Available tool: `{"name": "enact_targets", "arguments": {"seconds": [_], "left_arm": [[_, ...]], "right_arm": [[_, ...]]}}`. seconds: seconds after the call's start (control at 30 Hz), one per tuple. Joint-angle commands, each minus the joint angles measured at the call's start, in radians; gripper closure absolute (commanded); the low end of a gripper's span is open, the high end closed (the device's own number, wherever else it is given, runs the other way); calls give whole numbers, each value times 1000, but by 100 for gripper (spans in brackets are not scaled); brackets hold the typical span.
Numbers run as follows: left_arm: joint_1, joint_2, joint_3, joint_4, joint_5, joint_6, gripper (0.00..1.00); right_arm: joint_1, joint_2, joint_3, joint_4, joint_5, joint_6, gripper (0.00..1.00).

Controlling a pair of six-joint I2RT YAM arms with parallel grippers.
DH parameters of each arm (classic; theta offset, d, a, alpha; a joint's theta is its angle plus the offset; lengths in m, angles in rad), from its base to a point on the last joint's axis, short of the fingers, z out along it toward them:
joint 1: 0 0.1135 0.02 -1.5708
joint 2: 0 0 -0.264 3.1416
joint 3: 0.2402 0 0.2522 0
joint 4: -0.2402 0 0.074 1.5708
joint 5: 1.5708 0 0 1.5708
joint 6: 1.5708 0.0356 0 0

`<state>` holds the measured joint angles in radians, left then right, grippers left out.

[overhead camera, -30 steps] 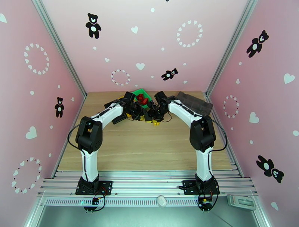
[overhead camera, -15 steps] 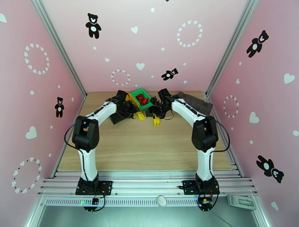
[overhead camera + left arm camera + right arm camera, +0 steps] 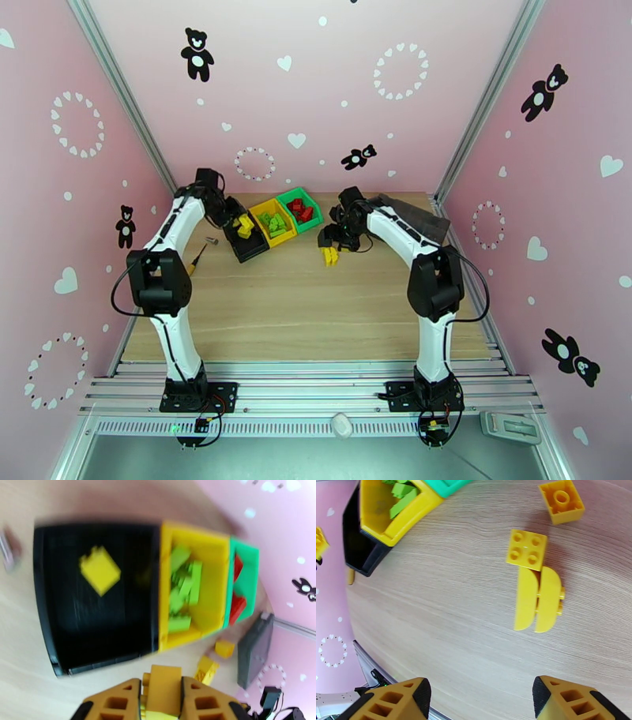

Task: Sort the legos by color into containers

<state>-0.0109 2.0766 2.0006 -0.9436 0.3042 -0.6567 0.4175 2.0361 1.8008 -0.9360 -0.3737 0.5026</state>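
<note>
My left claw (image 3: 162,685) is clamped on a yellow brick (image 3: 162,675) at the edge of the black bin (image 3: 39,598). A second yellow brick (image 3: 99,570) lies inside, so I judge yellows belong there, and the floor has room. Next along, the yellow bin (image 3: 215,598) holds green bricks (image 3: 183,586) and the green bin (image 3: 249,578) holds red bricks (image 3: 237,606). My right claw (image 3: 482,697) stands wide over loose yellow bricks (image 3: 527,551) on the counter (image 3: 434,618), with bare wood around them.

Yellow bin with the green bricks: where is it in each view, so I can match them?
Top external: yellow bin at back centre, middle of row.
Left wrist: yellow bin right of centre.
Right wrist: yellow bin, top left corner.
Shared landmark: black bin joined alongside.
</note>
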Motion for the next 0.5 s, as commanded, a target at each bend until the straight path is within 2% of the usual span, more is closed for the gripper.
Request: {"name": "enact_targets", "arguments": {"seconds": [0.0, 0.1, 0.2, 0.3, 0.47], "left_arm": [[-5, 74, 98, -90, -143, 47, 76], [-6, 103, 163, -110, -159, 59, 58], [-12, 95, 177, -114, -164, 74, 45], [-24, 63, 152, -110, -165, 92, 39], [-67, -43, 39, -90, -187, 100, 36]], "right_arm": [[0, 22, 37, -53, 55, 19, 26], [-3, 26, 34, -63, 72, 24, 25], [-5, 33, 32, -70, 83, 29, 24], [-6, 40, 34, -65, 89, 36, 24], [-9, 79, 74, -67, 127, 53, 25]]}}
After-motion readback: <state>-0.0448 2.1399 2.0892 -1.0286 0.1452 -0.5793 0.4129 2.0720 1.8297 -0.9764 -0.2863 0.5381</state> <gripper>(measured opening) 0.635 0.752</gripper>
